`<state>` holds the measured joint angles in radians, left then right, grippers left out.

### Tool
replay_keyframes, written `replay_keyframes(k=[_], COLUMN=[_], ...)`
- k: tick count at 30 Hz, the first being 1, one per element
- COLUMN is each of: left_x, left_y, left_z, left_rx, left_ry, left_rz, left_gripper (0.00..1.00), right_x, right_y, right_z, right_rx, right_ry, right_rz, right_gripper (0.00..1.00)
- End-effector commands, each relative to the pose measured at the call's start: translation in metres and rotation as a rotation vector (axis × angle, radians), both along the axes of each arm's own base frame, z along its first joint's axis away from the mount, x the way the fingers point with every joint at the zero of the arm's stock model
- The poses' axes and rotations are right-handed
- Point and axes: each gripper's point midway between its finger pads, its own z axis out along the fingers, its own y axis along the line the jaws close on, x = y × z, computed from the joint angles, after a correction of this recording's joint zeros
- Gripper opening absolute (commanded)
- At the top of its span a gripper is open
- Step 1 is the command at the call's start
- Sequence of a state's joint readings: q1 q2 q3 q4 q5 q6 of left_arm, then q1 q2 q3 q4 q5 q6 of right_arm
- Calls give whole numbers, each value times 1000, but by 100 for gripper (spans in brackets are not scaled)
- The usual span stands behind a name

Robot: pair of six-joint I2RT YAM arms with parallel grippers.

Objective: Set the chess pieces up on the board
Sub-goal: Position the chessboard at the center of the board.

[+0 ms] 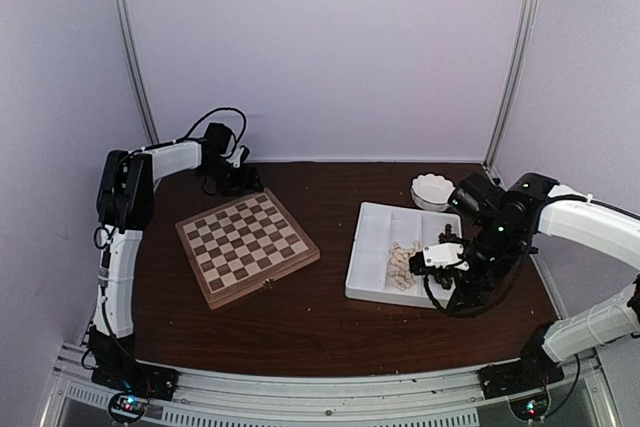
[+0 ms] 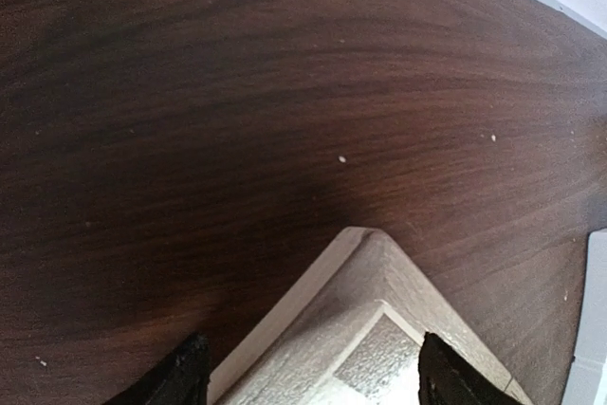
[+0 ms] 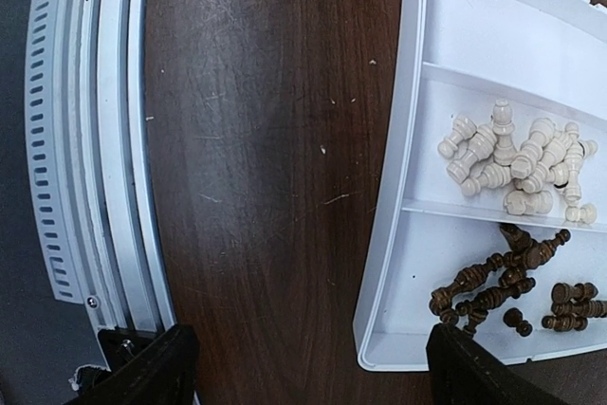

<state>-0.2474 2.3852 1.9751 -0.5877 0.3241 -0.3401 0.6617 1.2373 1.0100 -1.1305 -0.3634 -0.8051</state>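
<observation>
Found the board [image 1: 247, 247] bare, every piece left to place: cream pieces [image 3: 517, 163] and dark pieces [image 3: 503, 291] heaped in adjoining compartments of the white tray [image 3: 410, 92] beside it, left gripper [image 2: 313, 377] over the board's far corner and right gripper [image 3: 318, 367] near the tray both spread wide, empty.

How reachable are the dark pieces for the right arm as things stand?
Probably yes: the open right pincer hangs at a corner of the tray, right by the compartment where the dark pieces lie loose, with nothing covering them or standing between.
</observation>
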Motion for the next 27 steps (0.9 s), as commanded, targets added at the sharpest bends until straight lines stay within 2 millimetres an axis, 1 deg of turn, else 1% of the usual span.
replay_keyframes(k=[1,6,10,14,18,20,22,24,27], left_x=[-12,-33,-54,-80,-111,-128,-147,-168,-186], left_y=[-9,-8,-15,-31,-45,-52,-60,-69,-82], left_z=[4,0,0,3,0,2,0,-6,-8], left_rx=[-58,-46,-53,-64,-65,-70,-82,-83,-85], left_ry=[18,70,88,99,133,134,142,161,153], left_rz=[-79,-124,-193,-269,-312,-333,-362,-390,-423], left_gripper=[75,74,72,72,70,69,66,66,65], right_x=[3,8,8,9,9,9,9,8,8], right_y=[1,5,8,11,12,11,11,11,12], right_z=[2,2,0,1,1,1,1,0,-1], right_rx=[8,17,26,38,38,35,36,42,45], right_ry=[-26,-33,-29,-20,-20,-22,-23,-22,-16], right_rz=[-7,-17,-14,-14,-10,-10,-9,-10,-11], right_gripper=[87,87,87,87,87,87,87,87,87])
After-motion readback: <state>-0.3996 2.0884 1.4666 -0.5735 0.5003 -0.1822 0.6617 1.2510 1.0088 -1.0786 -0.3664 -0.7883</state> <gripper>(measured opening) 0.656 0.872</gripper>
